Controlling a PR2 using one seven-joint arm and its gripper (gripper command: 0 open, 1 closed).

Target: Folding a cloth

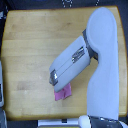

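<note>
Pincer [53,76] just above pink cloth [63,92] — table [30,45]

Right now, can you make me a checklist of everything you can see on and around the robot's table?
Surface: wooden table, light brown, mostly bare.
Job's things: pink cloth, small, lying near the table's front edge, partly hidden under the arm.
Clutter: nothing seen on the table top.
End effector: the end effector sits just above the cloth; too blurred to tell if it is open or shut, or touching the cloth.
Arm: white robot arm reaches in from the exterior view's right.
Cables: nothing seen clearly.
Surroundings: dark floor past the table's far edge; a pale object at the exterior view's left edge, too cropped to name.
</note>
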